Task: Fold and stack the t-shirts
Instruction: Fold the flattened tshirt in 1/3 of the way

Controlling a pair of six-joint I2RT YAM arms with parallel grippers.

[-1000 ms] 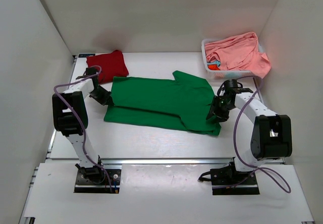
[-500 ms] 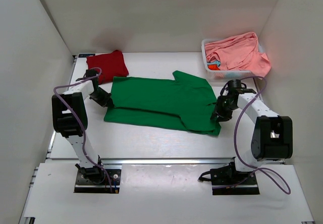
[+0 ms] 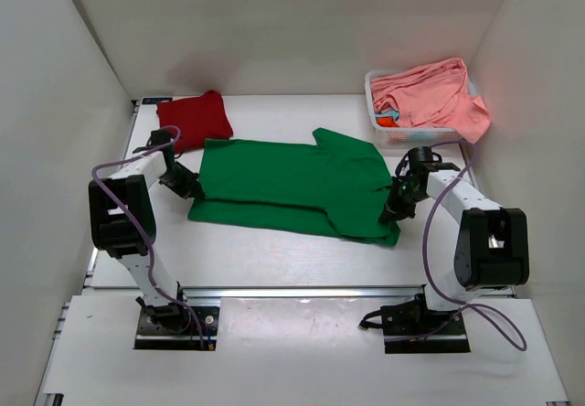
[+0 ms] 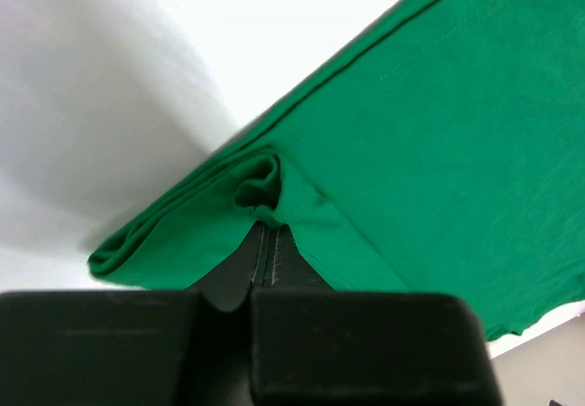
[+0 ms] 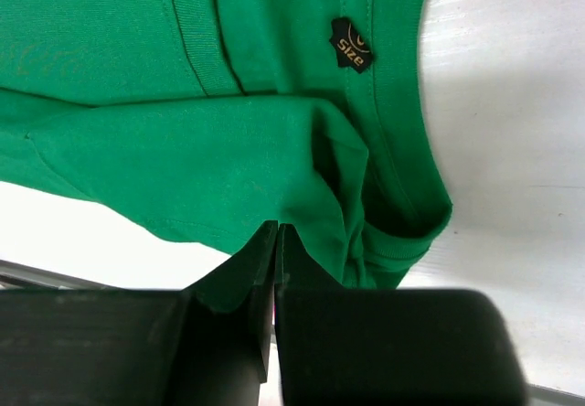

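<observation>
The green shirt [image 3: 292,182] lay spread across the middle of the worktop [image 3: 274,251], its collar end toward my right side and its hem end toward my left. Its outline was almost the same as one second before, so no fold was made in that time.

My left gripper [image 3: 186,185] was closed on a small pinch of cloth at the hem end, where the edge looked doubled. It had moved a little outward, away from the shirt's middle. My right gripper [image 3: 395,207] was closed but empty over the green cloth, just beside the collar with the small black label [image 5: 350,44], and it had shifted only slightly. Both stayed low on the worktop.

I judged from this that only the left grasp was made and the right gripper had yet to take hold of the cloth. The lift for the next fold was not yet begun.

The red shirt [image 3: 194,113] sat folded at the far left corner, near the green one. The pink shirt [image 3: 430,90] hung unfolded over the basket [image 3: 407,134] at the far right.
</observation>
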